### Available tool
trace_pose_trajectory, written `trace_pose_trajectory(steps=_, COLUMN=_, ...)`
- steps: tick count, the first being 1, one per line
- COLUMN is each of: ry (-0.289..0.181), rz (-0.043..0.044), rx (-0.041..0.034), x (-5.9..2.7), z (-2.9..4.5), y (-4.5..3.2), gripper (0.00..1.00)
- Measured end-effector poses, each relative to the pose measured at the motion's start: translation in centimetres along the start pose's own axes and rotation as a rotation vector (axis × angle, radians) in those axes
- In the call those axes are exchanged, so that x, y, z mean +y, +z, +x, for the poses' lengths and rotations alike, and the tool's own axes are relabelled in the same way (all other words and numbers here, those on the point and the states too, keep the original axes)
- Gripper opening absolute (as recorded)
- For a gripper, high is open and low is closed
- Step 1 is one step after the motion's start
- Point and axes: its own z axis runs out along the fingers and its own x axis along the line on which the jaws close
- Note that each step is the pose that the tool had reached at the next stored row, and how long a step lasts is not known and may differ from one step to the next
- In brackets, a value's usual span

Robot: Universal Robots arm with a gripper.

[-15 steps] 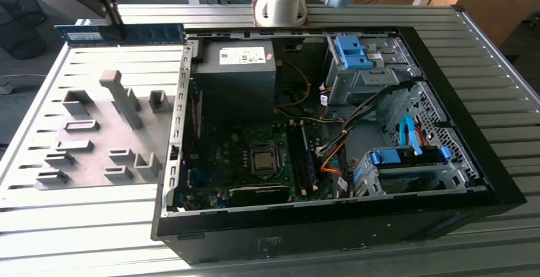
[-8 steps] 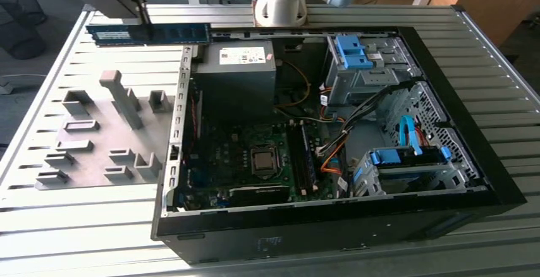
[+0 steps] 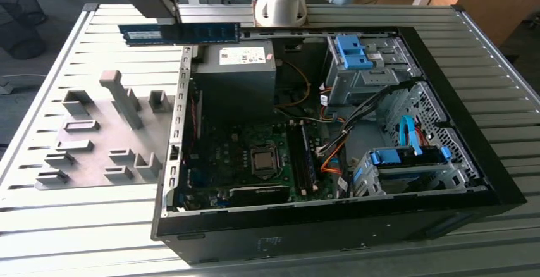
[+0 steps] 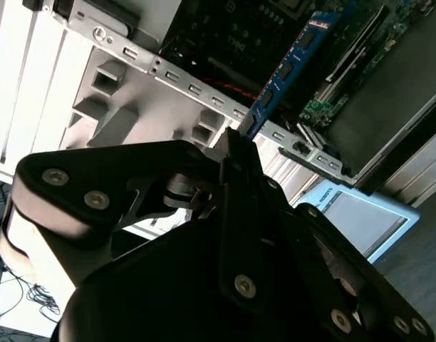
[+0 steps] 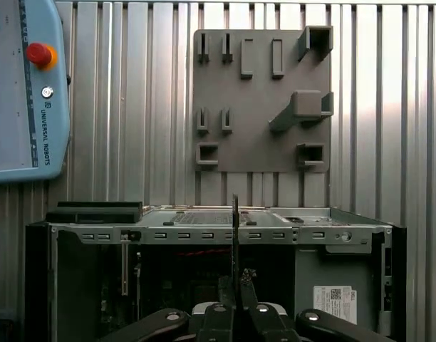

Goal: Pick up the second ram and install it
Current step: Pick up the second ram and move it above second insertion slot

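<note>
The second ram (image 3: pixel 181 33), a long blue-green stick with black chips, hangs level in the air above the far left corner of the open computer case (image 3: pixel 169 163). My gripper (image 3: pixel 174 23) is shut on its upper edge near the middle. The second wrist view has the stick (image 4: pixel 286 71) running away from the fingers (image 4: pixel 236 153) over the motherboard. In the first wrist view the stick (image 5: pixel 236 235) is edge-on, a thin vertical line between the fingertips (image 5: pixel 236 303). The memory slots (image 3: pixel 304 157) lie on the motherboard, right of the processor socket (image 3: pixel 264 160).
A grey fixture plate (image 3: pixel 101 131) with upright holders lies on the slatted table at the exterior view's left of the case. Inside the case are a power supply (image 3: pixel 236 68), orange cables (image 3: pixel 329 153) and blue drive caddies (image 3: pixel 405 157). A teach pendant (image 5: pixel 26 92) rests on the table.
</note>
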Motion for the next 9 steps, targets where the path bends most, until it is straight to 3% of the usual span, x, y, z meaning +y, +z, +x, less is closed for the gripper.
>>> trace_pose_trajectory(steps=9, ry=0.000, rz=0.0000, rx=0.0000, x=-3.78, z=-0.01, y=0.17, gripper=0.14)
